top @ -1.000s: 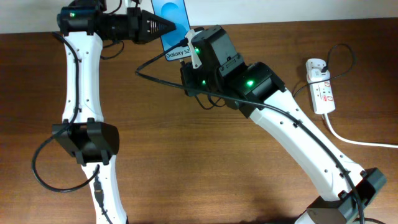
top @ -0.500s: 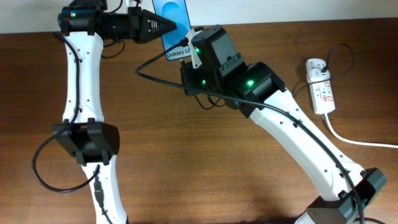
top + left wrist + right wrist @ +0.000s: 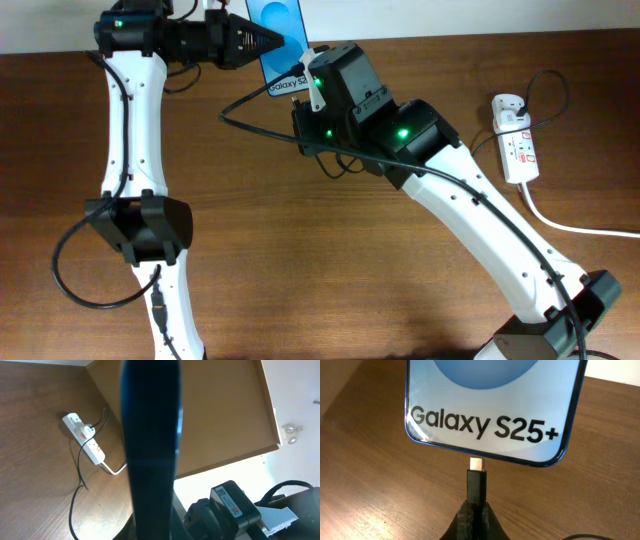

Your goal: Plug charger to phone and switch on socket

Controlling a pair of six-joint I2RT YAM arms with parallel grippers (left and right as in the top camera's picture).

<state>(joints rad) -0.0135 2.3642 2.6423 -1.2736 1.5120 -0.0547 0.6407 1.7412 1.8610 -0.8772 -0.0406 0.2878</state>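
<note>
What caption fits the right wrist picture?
Right gripper holds the charger tip right at the bottom edge of the phone.

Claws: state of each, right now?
Left claw: closed, holding the phone.
Right claw: closed, holding the charger by its tip, at the phone's bottom edge.

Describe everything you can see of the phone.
The phone is a slim slab with a dark blue rim and rounded corners. Its lit screen shows a blue circle on pale blue above black "Galaxy S25+" text. It is held off the wooden table, the left hand gripping its side, lettered end toward the right hand. The charger connector points at that end, its metal tip at the edge; whether it is in cannot be told.
</note>
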